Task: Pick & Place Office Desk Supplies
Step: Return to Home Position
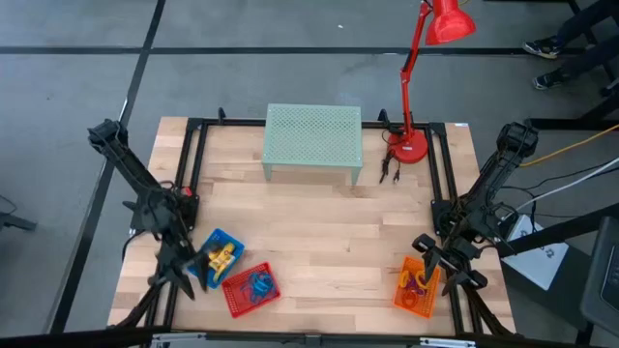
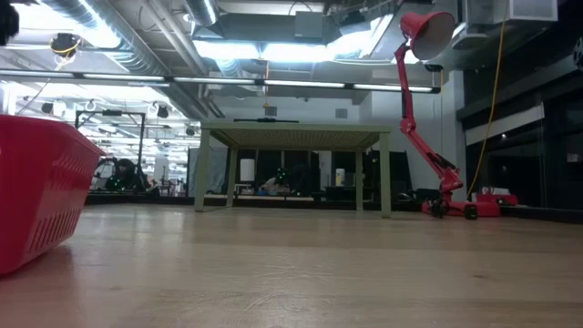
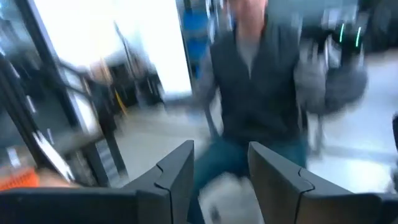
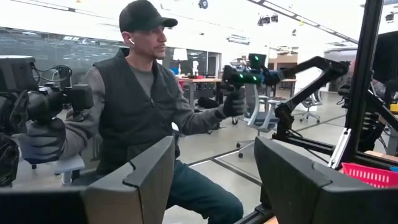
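Note:
In the high view, yellow blocky pieces (image 1: 222, 256) lie in a blue basket (image 1: 209, 242). Blue loops (image 1: 257, 283) lie in a red basket (image 1: 237, 298). Orange and purple rings (image 1: 414, 283) lie in an orange basket (image 1: 406, 300). My left gripper (image 1: 182, 275) (image 3: 221, 180) hovers just left of the blue basket, open and holding nothing. My right gripper (image 1: 432, 256) (image 4: 214, 180) hovers at the orange basket's far right corner, also open and holding nothing. Both wrist views look level out past the table's near edge.
A pale green mesh stand (image 1: 312, 140) sits at the table's far middle, with a tall red desk lamp (image 1: 411, 145) to its right. A black frame (image 1: 193, 174) runs along the table's sides. A seated person (image 4: 140, 106) holding controllers is beyond the near edge. Bare wood (image 1: 329, 242) lies between the baskets.

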You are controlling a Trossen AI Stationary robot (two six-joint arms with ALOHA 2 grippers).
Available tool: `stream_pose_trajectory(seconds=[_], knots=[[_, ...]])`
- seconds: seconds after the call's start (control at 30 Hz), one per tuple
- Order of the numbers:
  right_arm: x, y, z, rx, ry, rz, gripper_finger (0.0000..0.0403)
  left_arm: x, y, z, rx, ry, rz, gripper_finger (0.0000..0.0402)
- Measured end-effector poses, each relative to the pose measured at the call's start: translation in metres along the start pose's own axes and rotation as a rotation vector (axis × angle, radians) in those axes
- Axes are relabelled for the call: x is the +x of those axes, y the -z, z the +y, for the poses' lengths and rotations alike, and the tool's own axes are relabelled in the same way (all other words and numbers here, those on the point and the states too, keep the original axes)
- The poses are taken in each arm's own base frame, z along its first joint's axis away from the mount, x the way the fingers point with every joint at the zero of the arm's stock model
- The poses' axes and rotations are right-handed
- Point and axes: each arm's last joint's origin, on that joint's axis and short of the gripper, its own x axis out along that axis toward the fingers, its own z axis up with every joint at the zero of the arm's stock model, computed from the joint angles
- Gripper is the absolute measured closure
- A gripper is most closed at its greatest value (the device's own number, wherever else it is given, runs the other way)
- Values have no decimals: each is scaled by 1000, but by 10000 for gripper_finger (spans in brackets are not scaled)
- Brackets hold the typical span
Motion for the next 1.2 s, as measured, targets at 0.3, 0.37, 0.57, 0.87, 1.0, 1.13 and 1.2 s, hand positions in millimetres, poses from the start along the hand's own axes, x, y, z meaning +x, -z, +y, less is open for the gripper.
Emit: stream_pose_trajectory(seconds=[0.3,0.37,0.57,0.87,1.0,1.13,1.2], knots=[[0,2,-2,4,66,22,178,-42,59,-3,-86,-51,-12,253],[0,3,-3,5,108,36,178,-48,66,-1,-100,-48,-22,253],[-2,11,-8,-10,280,118,178,-60,92,11,-131,-194,74,253],[-3,19,-25,-13,403,193,178,-73,98,34,-24,-426,145,254],[-6,22,-43,2,421,213,178,-77,98,39,2,-405,138,254],[-9,17,-61,4,323,170,178,-82,99,44,11,-415,142,254],[-13,16,-70,3,307,159,178,-84,100,46,10,-406,140,254]])
